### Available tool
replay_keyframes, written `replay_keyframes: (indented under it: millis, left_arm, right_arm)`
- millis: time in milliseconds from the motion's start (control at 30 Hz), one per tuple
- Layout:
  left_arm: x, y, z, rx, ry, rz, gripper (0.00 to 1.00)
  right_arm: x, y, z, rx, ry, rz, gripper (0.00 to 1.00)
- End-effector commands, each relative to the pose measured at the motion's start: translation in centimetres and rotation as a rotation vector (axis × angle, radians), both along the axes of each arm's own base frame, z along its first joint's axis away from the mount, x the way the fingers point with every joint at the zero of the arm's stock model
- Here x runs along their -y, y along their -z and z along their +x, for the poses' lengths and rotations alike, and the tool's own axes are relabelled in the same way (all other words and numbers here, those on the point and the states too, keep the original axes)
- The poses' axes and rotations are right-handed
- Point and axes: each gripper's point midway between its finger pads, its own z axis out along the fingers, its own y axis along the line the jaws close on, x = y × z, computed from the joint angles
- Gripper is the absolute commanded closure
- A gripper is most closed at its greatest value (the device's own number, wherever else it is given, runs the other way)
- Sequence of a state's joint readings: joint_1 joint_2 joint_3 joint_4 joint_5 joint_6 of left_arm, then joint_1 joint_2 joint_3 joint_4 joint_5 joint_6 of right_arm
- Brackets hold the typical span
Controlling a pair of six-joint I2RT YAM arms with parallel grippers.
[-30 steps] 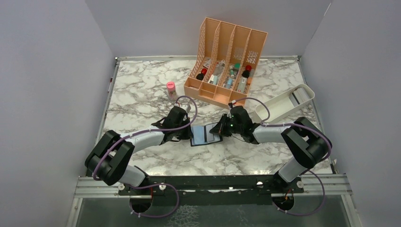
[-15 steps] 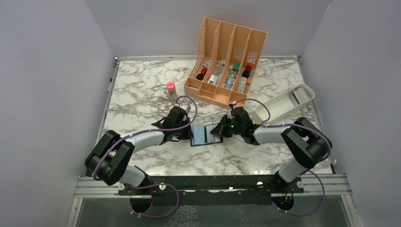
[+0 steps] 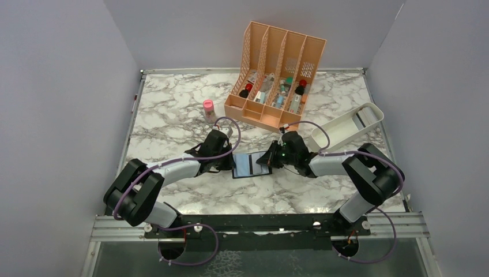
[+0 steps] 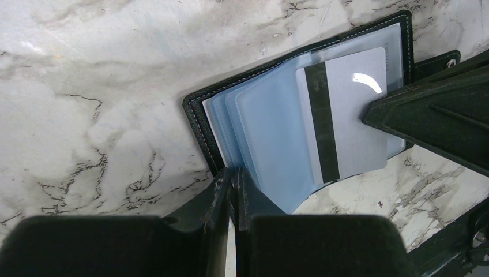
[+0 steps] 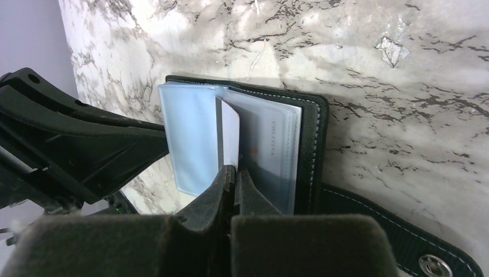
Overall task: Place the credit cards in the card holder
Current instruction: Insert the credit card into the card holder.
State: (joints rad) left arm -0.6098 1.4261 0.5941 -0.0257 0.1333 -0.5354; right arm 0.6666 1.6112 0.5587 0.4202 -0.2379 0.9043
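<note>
The card holder lies open on the marble between both grippers, with its bluish sleeves fanned out. My left gripper is shut on the lower edge of the sleeves. My right gripper is shut on a grey credit card with a black stripe, and the card's left part lies against a sleeve. In the right wrist view, my right gripper pinches the card edge-on, standing between the wallet's pages. No other cards show clearly.
An orange file organiser with small bottles stands at the back. A white oblong tray lies at the right, with something dark at its far end. A small pink-capped bottle stands behind the left gripper. The wallet's snap strap trails to the right.
Almost nothing differs. The right wrist has shifted very slightly downward. Both grippers keep their hold at the open wallet.
</note>
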Motion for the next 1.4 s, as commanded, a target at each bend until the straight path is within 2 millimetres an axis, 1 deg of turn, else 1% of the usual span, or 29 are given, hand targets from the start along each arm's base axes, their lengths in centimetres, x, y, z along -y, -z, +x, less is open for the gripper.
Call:
replay_keyframes:
  millis: [0,100,200,467,667,767,900,1067,1167,1367]
  left_arm:
    - [-0.5,1.2,-0.7,-0.038,0.002,0.031,0.88]
    - [-0.4,1.1,-0.7,-0.038,0.007,0.023,0.88]
    - [-0.3,0.9,-0.7,-0.036,0.010,0.020,0.88]
    - [0.2,0.0,-0.5,-0.027,0.016,-0.010,0.88]
    - [0.7,-0.1,-0.5,-0.034,0.024,-0.029,0.88]
    - [1.0,-0.4,-0.5,-0.036,0.030,-0.044,0.88]
    - [1.1,-0.5,-0.4,-0.033,0.032,-0.048,0.88]
    - [1.1,-0.5,-0.4,-0.034,0.034,-0.048,0.88]
    - [1.2,-0.6,-0.4,-0.036,0.036,-0.052,0.88]
    - [1.7,-1.5,-0.3,-0.031,0.035,-0.083,0.88]
  right_arm:
    - [0.3,2.9,-1.6,-0.053,-0.072,-0.057,0.98]
    - [0.1,3.4,-1.7,-0.063,-0.098,-0.070,0.90]
    - [0.1,3.4,-1.5,-0.052,-0.108,-0.085,0.84]
    - [0.8,3.0,-1.2,-0.031,-0.141,-0.172,0.75]
    - [0.4,2.0,-1.0,-0.002,-0.169,-0.160,0.67]
    - [-0.2,1.7,-1.2,0.004,-0.198,-0.129,0.66]
    - [-1.4,1.7,-1.6,-0.009,-0.255,-0.081,0.73]
    - [-2.3,1.9,-2.1,-0.032,-0.296,-0.055,0.78]
    - [-2.6,1.8,-2.3,-0.040,-0.306,-0.041,0.78]
    - [-2.9,1.7,-2.5,-0.043,-0.313,-0.021,0.72]
